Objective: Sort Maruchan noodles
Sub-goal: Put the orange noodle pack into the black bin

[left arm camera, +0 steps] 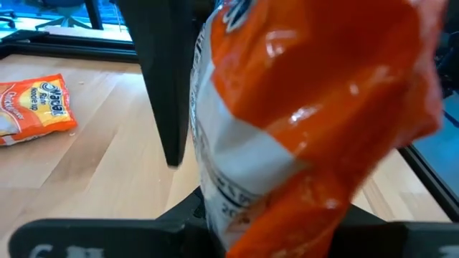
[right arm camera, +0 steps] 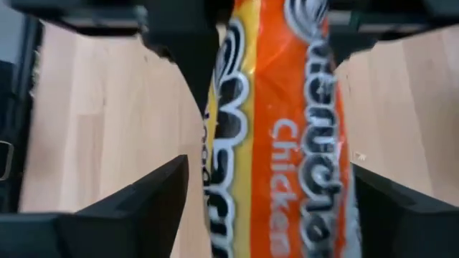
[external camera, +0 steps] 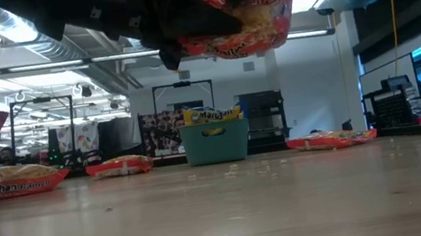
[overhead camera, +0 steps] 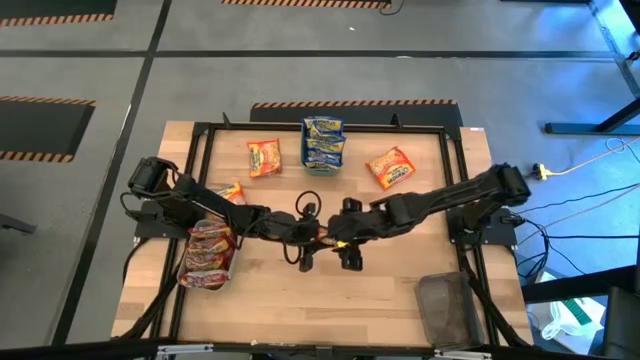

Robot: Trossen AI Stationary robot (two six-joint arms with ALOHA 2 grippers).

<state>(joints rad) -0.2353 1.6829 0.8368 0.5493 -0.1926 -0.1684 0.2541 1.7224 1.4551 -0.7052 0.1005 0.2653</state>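
Mid-counter [overhead camera: 300, 300], raised well clear of the wood, the left claw [overhead camera: 308, 228] is clenched on an orange noodle packet [left arm camera: 315, 129]. The right claw [right arm camera: 272, 208] straddles that packet with its jaws spread, not yet gripping. This appears to be a handover toward sorting.
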